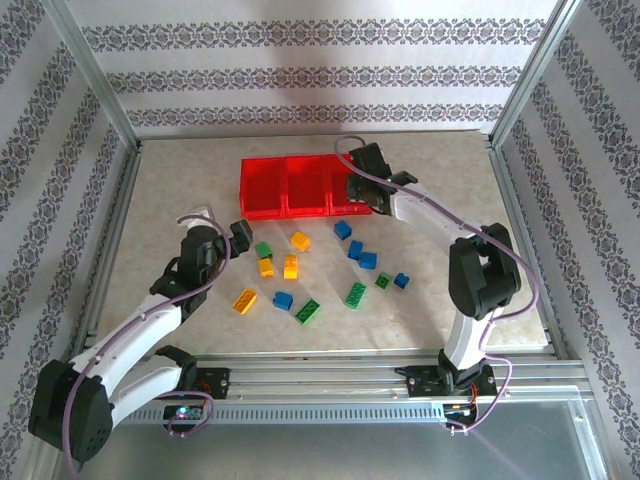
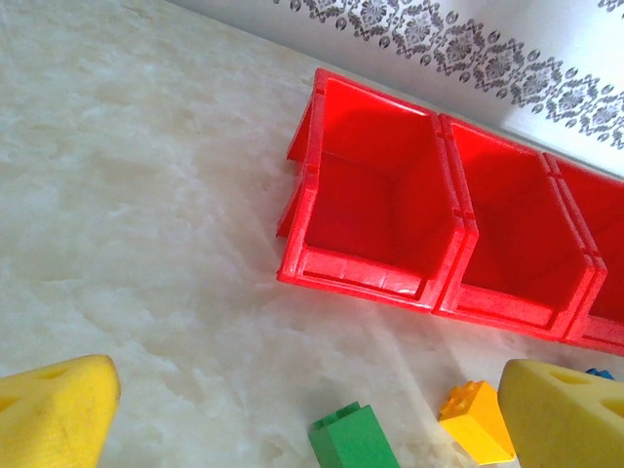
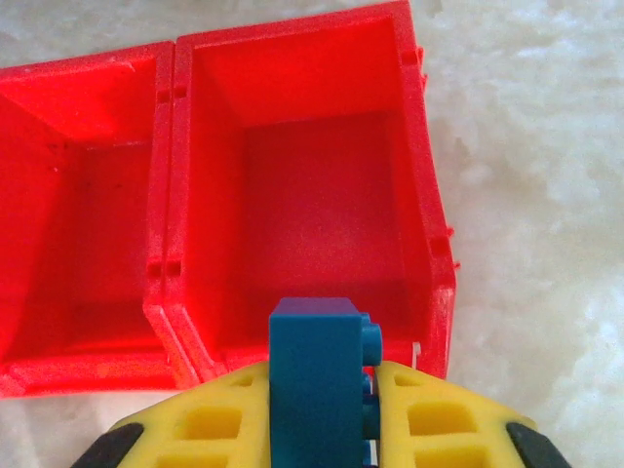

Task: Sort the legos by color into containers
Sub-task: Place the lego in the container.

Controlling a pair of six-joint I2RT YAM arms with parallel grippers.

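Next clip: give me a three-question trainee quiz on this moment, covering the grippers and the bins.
1. True or false: the left gripper is shut.
2. Which colour is the lego in the right gripper? A yellow, B blue, C green.
3. Fill in: seen from the top camera, that lego hangs at the near rim of the ___ one of the three bins.
Key: 1 false, its jaws stand open and empty; 2 B; 3 right, the right bin.
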